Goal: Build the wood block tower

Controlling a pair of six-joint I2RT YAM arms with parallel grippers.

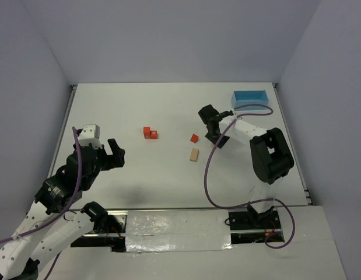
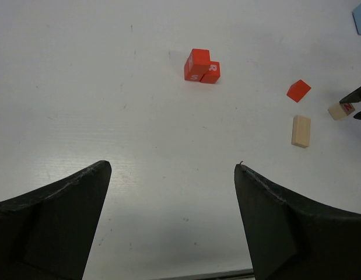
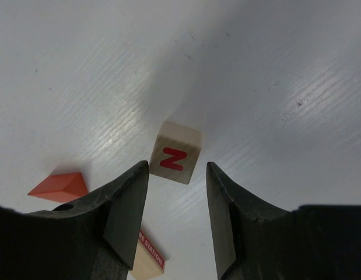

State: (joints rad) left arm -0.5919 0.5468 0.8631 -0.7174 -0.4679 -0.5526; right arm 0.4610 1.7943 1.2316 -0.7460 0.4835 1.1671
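top view: wood block tower [image 1: 150, 133] is just a small clump of red cubes on the table [image 1: 110, 105], a bit left of centre. red wedge [image 1: 194, 138] and tan plank [image 1: 193, 154] lie to its right, apart from it and from each other. left gripper [image 1: 117, 153] hangs near the left side, well apart from all blocks, jaws spread wide. right gripper [image 1: 215, 133] is just right of the wedge. blue tray [image 1: 250, 98] sits in the far right corner beyond it.

left wrist: both fingers far apart, nothing btwn them. tower lies ahead, red cubes touching, letters s and r showing; can't tell how many levels. further right are the wedge, the plank and the n cube [image 2: 340, 110], right at the tips of the other arm's fingers.

right wrist: jaws abt halfway apart. pale n cube w/ red letter sits at the fingertips, roughly centred btwn them; can't tell if it's pinched or just lying ahead of them. wedge off to one side, plank peeks out low btwn the fingers, red print on its edge.
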